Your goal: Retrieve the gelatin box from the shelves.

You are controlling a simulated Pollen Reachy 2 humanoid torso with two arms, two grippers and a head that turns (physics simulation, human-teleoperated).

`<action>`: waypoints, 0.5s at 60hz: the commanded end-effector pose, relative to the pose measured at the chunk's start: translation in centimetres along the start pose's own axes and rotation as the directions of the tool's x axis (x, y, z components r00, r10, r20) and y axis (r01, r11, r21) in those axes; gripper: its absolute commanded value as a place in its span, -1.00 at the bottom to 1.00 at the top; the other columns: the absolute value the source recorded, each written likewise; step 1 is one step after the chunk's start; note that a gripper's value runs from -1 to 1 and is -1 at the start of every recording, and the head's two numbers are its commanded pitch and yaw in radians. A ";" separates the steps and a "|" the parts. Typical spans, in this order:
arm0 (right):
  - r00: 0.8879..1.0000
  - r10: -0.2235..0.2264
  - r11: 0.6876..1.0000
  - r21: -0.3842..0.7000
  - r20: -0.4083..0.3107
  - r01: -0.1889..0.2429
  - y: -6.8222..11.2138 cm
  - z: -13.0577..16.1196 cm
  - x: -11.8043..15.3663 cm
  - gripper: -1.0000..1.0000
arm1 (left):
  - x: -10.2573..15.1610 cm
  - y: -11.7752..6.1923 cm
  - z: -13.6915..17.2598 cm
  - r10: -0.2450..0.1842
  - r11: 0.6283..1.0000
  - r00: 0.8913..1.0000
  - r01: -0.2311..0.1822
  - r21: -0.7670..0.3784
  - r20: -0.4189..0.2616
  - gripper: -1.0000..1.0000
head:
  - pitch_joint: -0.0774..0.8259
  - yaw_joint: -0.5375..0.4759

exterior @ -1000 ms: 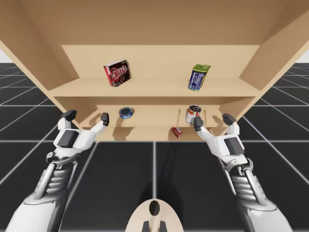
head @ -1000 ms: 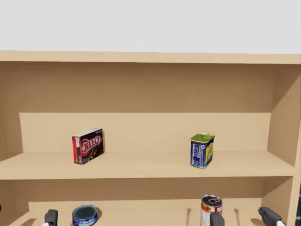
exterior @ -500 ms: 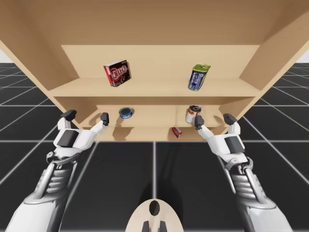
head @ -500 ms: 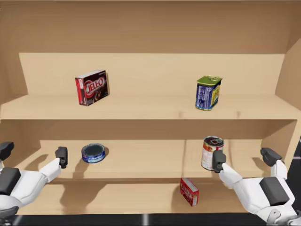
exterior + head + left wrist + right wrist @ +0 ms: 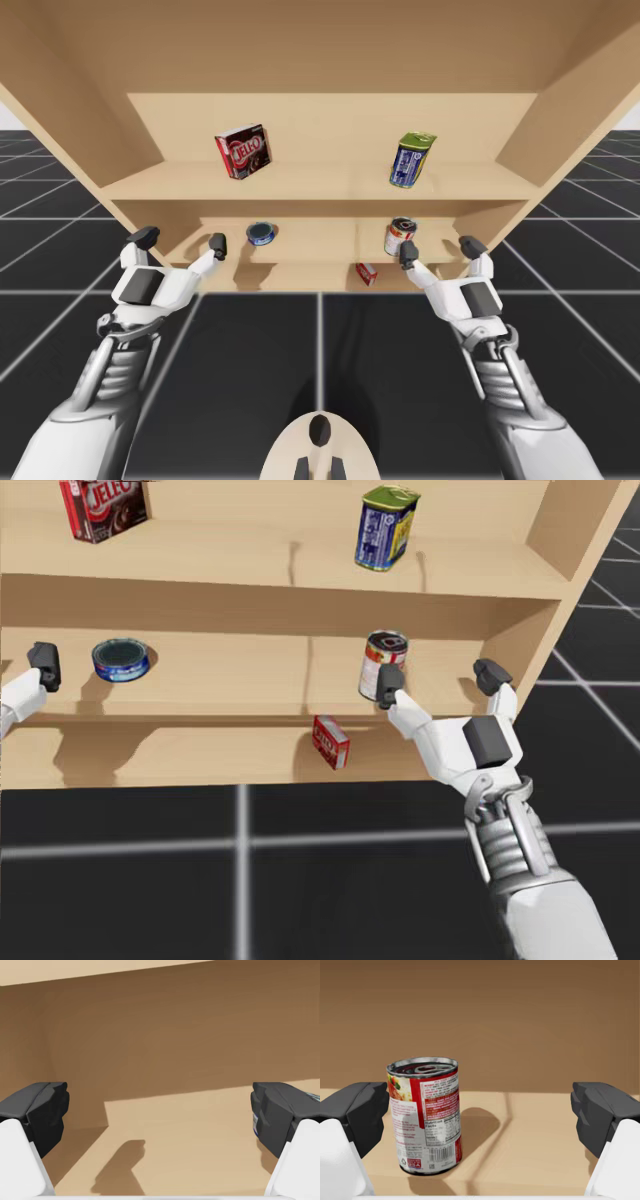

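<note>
A small red box (image 5: 366, 273) (image 5: 331, 741) stands tilted on the lowest shelf board, below and left of my right gripper. A larger dark red box (image 5: 243, 151) (image 5: 103, 505) stands at the left of the upper shelf. My right gripper (image 5: 438, 248) (image 5: 440, 679) (image 5: 480, 1110) is open at the middle shelf's front edge, holding nothing, with a red-and-white can (image 5: 425, 1115) just ahead, close to one finger. At the left end of that same shelf my left gripper (image 5: 181, 240) (image 5: 160, 1115) is open around bare wood.
The wooden shelf unit (image 5: 320, 185) has upright side walls (image 5: 560, 120). A blue rectangular can with a green lid (image 5: 412, 160) (image 5: 388, 526) stands on the upper shelf. A flat blue round can (image 5: 262, 233) (image 5: 121, 658) lies on the middle shelf. The floor is dark and gridded.
My head has turned down and to the right. My right gripper has shifted slightly left and forward towards the red-and-white can. The left arm has stayed put.
</note>
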 end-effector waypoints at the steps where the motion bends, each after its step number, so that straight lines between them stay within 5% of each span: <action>1: 1.000 -0.006 1.000 -0.001 -0.001 0.006 0.3 0.0 -0.2 -1.00 | 0.1 -0.1 0.1 0.005 1.000 1.000 -0.005 -0.004 0.002 -1.00 | 0.48 -0.34; 8: 1.000 -0.016 1.000 0.012 -0.006 0.016 0.5 0.3 0.4 -1.00 | 0.1 -0.2 0.0 0.008 1.000 1.000 -0.008 -0.001 0.001 -1.00 | 0.48 -0.34; 16: 0.998 0.022 0.998 0.053 -0.062 -0.018 2.3 2.2 2.4 -1.00 | 0.0 -0.2 0.0 0.014 1.000 1.000 -0.014 0.001 -0.003 -1.00 | 0.47 -0.30; 30: 0.977 -0.058 0.975 0.200 -0.205 0.099 5.3 7.6 1.5 -1.00 | -0.1 0.0 0.0 0.022 1.000 1.000 -0.022 0.001 -0.008 -1.00 | 0.49 -0.28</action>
